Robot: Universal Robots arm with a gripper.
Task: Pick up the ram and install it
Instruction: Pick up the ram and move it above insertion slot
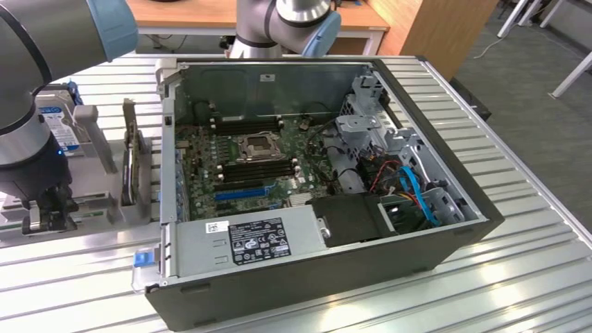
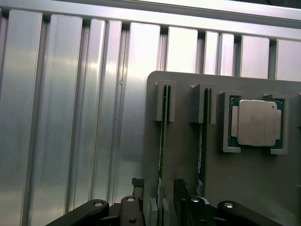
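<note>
Robot poised over memory stick: the ram (image 2: 162, 132) stands on edge in a slot of a matte grey holder (image 2: 183, 155), its long axis level and in line with the ribs of the aluminium table (image 2: 61, 117); one end sits in a squared grey guide, the other runs between the prongs of the gripper (image 2: 160, 205); edge-on, it shows as a thin green strip. The black fingers (image 2: 181, 195) stand spread, one on each side of the stick, contact not discernible; a second stick (image 2: 201, 141) lies parallel just beside it; a square, metal-capped processor (image 2: 256, 122) rests in the neighbouring pocket; the open computer case (image 1: 306, 291) sits toward the exterior view's right.
</note>
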